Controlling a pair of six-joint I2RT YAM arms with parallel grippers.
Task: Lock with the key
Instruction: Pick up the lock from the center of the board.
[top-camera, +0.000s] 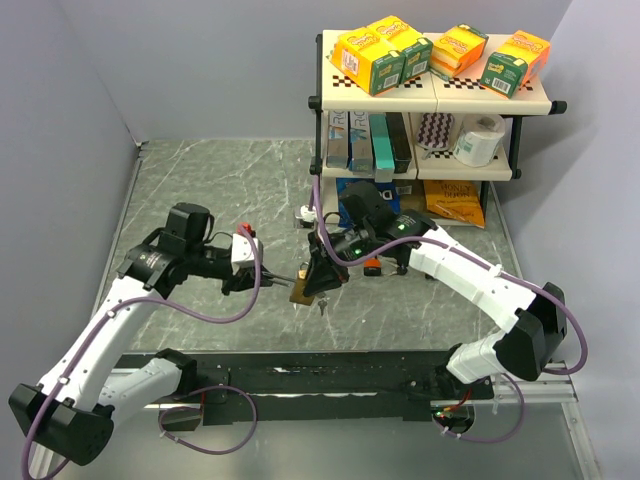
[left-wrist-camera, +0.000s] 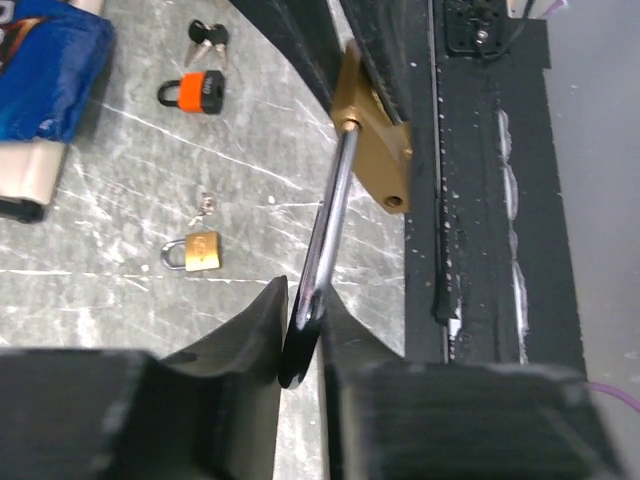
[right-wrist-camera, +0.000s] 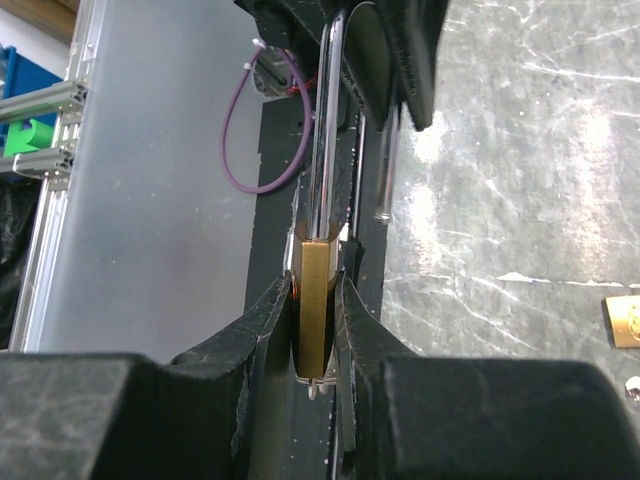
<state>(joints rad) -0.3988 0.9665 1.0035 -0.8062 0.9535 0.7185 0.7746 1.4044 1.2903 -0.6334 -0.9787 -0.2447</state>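
Observation:
A brass padlock (top-camera: 300, 293) with a long steel shackle (left-wrist-camera: 330, 225) hangs in the air between the two arms, above the near part of the table. My right gripper (right-wrist-camera: 315, 290) is shut on the brass body (right-wrist-camera: 316, 300), one finger on each flat face. My left gripper (left-wrist-camera: 300, 330) is closed on the bend of the shackle. The shackle stands pulled out of the body (left-wrist-camera: 378, 150). A wire ring (right-wrist-camera: 315, 385) shows at the body's key end, and a small key (top-camera: 321, 306) dangles below it.
On the table lie an orange padlock (left-wrist-camera: 200, 92) with keys (left-wrist-camera: 208, 35), a small brass padlock (left-wrist-camera: 200, 250) with its key (left-wrist-camera: 207, 203), and a blue packet (left-wrist-camera: 45, 70). A shelf (top-camera: 430, 90) with boxes stands at the back right. A black rail (top-camera: 300, 370) runs along the near edge.

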